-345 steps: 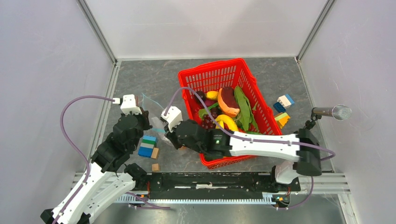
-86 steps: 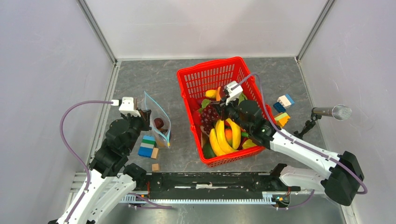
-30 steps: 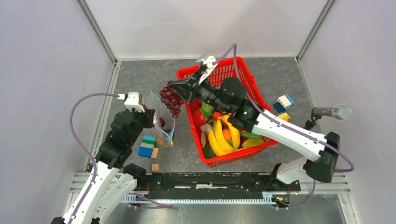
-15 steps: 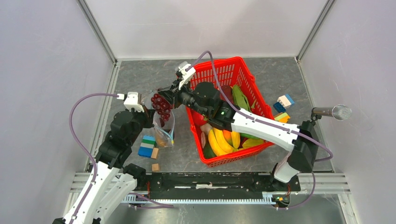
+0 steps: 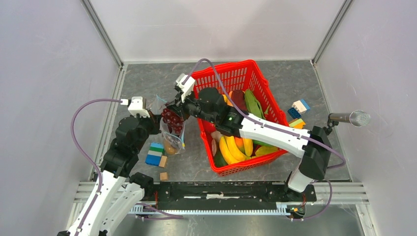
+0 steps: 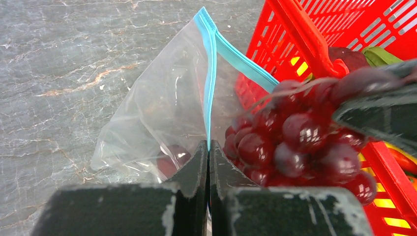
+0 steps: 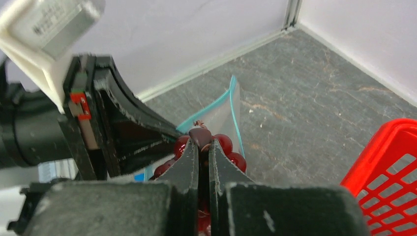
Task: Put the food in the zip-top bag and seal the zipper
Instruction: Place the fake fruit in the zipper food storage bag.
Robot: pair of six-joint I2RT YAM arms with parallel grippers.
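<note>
Two grippers are engaged, and both are closed on something. Nearest the front edge of the bench, toward its left side, lie a wooden cube point(image 5: 163, 175) and a stack of building blocks point(image 5: 156, 153); neither belongs to the task.

Just beyond them, the left gripper point(image 6: 208, 147) has its fingers pressed together on one lip of the bag point(image 6: 157, 113). It pinches the film at the blue zipper strip point(image 6: 211, 73) and holds that lip up. The bag stands left of centre, just beside the left wall of the red basket point(image 5: 226, 81). A dark rounded piece point(image 6: 169, 160) shows through the film near the bottom.

The right gripper point(image 7: 200, 142) pinches the grapes point(image 6: 290, 142) by the brown stem knob at the top. The bunch hangs at the bag's mouth, on the basket side of the strip. Whether it has passed between the two lips cannot be told.

Handling, by judgement:
- **Grapes:** They look like hard, light moulded plastic, glossy and likely slippery on the berries. The stem is the sound hold, though the bunch may swing from it.
- **Bag:** It is thin, limp and crinkly and would probably slump if released. The lip beside the strip is the place to grip it.

Farther back, the basket holds bananas point(image 5: 231, 147) and a long green vegetable point(image 5: 254, 104), and it reaches toward the far edge.
</note>
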